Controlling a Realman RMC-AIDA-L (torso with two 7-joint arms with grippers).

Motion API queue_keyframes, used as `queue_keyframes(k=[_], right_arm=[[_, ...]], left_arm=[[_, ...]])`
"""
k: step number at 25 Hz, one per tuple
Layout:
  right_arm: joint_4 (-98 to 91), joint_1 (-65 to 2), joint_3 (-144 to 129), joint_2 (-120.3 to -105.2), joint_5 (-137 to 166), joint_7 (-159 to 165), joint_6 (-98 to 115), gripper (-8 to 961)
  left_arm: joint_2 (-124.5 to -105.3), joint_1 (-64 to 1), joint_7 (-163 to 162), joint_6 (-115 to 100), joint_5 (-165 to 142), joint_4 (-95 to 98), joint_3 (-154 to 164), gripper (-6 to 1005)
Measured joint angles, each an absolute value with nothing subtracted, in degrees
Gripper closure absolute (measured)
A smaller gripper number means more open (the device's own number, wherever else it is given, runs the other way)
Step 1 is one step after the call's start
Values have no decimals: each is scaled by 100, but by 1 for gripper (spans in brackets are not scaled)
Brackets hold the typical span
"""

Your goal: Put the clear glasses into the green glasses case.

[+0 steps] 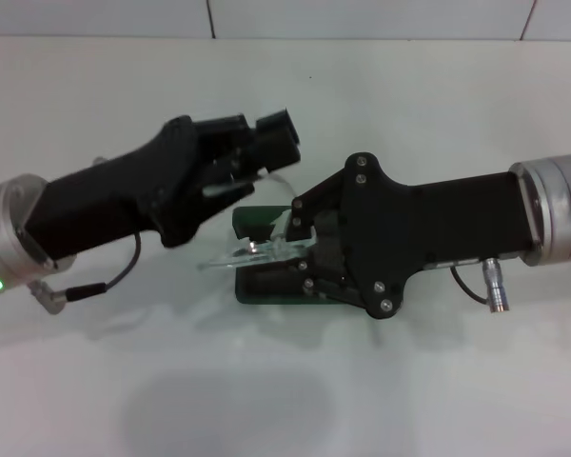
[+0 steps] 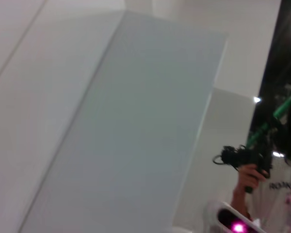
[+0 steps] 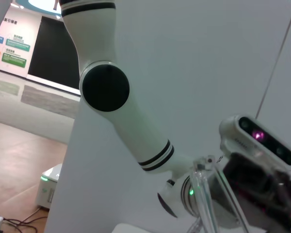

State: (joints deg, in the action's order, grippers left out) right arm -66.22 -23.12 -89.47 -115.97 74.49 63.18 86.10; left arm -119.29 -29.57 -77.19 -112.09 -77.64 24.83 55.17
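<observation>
Meeting over the green glasses case (image 1: 266,286) on the white table (image 1: 409,114), my right gripper (image 1: 295,249) pinches the clear glasses (image 1: 243,255) just above it (fingers closed on the frame), while I cannot tell my left gripper's opening.

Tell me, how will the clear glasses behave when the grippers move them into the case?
The glasses are thin clear plastic, so they are probably light and a little flexible; a temple arm could bend or snag. The smooth frame may slip in the right gripper. They lie over the open green case, with the left gripper close by, so they could tip.
</observation>
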Motion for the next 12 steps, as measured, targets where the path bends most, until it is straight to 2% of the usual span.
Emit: queue_keyframes(k=[12], right_arm=[[-6608, -2250, -8982, -11592, 7392, 6272, 8664, 835]], left_arm=[[-11885, -2945, -7569, -11198, -7685, 2198, 4989, 844]])
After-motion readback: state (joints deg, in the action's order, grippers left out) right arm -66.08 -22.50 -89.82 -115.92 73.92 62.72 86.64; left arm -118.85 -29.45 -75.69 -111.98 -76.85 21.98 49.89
